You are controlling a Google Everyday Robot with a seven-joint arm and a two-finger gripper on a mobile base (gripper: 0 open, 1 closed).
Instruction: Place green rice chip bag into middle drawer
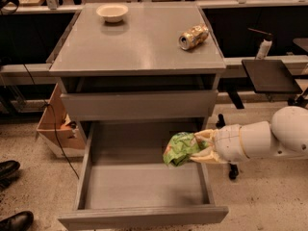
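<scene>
The green rice chip bag (179,149) is crumpled in my gripper (198,147), which is shut on it. The gripper reaches in from the right on a white arm and holds the bag above the right side of the middle drawer (144,184). That drawer is pulled fully out, grey, with a bare flat bottom and low side walls. The bag hangs just inside the drawer's right wall, above the floor.
The grey cabinet top (134,42) carries a small white bowl (112,12) at the back left and a gold can (193,36) lying on its side at the right. A cardboard box (55,129) stands left of the cabinet. Shoes (9,170) show at lower left.
</scene>
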